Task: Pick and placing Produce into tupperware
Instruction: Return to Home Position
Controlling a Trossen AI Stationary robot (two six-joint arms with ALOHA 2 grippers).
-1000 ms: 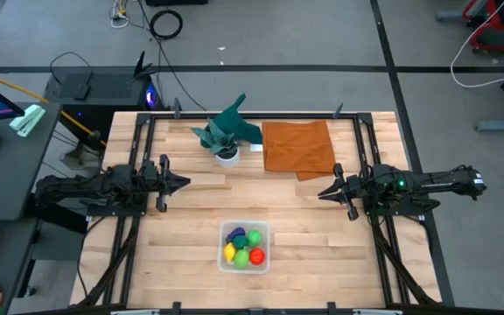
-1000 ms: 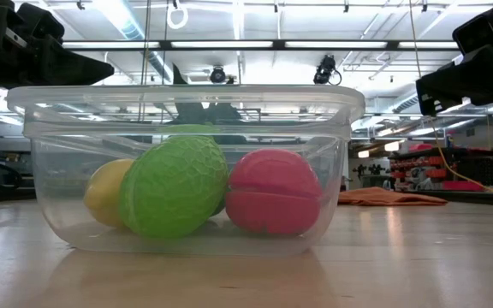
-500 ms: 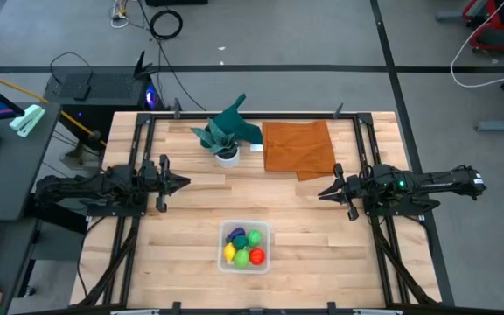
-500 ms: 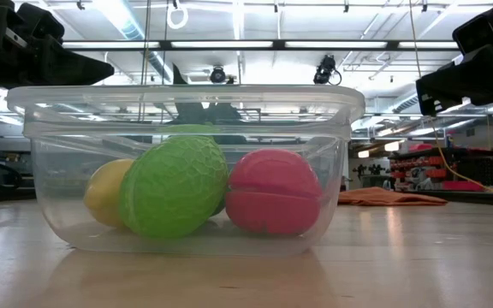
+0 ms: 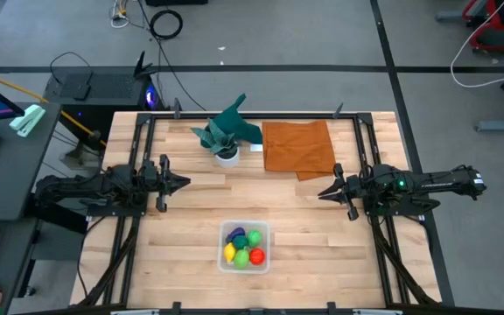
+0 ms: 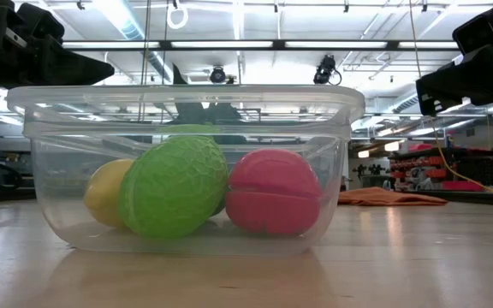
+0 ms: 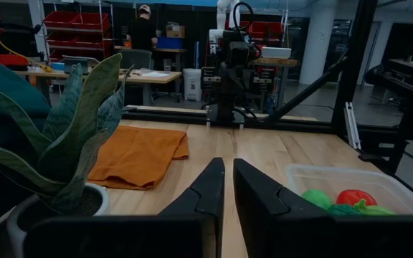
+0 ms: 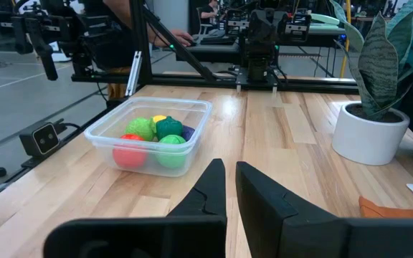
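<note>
1. The tupperware [image 5: 244, 224] sits on the table [image 5: 182, 227], near the middle of the edge across from the plant.
2. The toy produce is inside it. I can see a red one [image 5: 257, 257], a yellow one [image 5: 229, 254], a light green one [image 5: 254, 237], a dark green one [image 8: 169, 127] and a purple one [image 5: 235, 233].
3. I see no produce lying out on the table, so the picking and placing looks done.
4. The left gripper [image 5: 182, 183] hangs over the left side of the table, well apart from the tupperware. Its fingers are close together with only a thin gap, and it holds nothing.
5. The right gripper [image 5: 322, 194] hangs over the right side, also well apart from the tupperware. Its fingers are close together too, and it holds nothing.
6. The two grippers point at each other across the table.
7. A plant in a white pot [image 5: 226, 154] and an orange cloth [image 5: 297, 147] lie near the far edge. Nothing touches them.
8. I think the step now is going home to rest. Both arms already look tucked back.
9. The next move needs no grabbing. The arms only have to settle and keep clear of the tupperware so it does not get bumped.
</note>
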